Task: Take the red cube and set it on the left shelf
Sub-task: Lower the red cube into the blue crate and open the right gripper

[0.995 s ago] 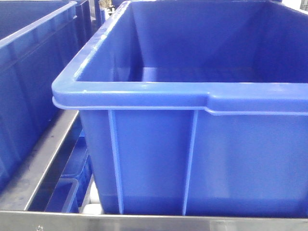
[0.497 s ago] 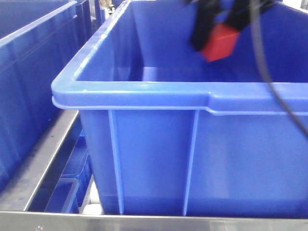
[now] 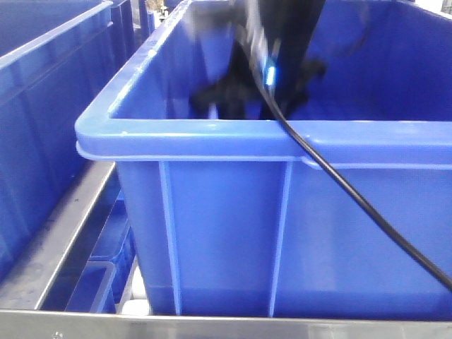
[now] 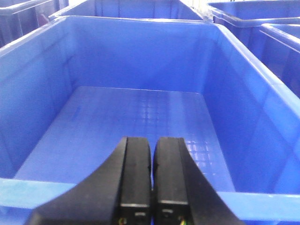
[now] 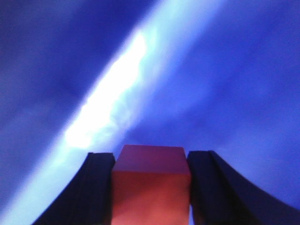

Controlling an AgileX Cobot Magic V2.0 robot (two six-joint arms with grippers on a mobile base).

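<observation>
Blue plastic walls fill the blurred background behind the red cube (image 5: 151, 183), which is clamped between the two dark fingers of the right gripper (image 5: 151, 187). Fingers of the left gripper (image 4: 152, 176) are pressed together, empty, above a blue bin (image 4: 140, 117).

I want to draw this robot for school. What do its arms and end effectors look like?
Both end effectors have black, flat-sided fingers that curve outward at the base. The left end effector has tiny coloured wire ends at the bottom of its fingers. In the front view the right arm is dark and blurry, with a small glowing blue light and a black cable trailing from it.
</observation>
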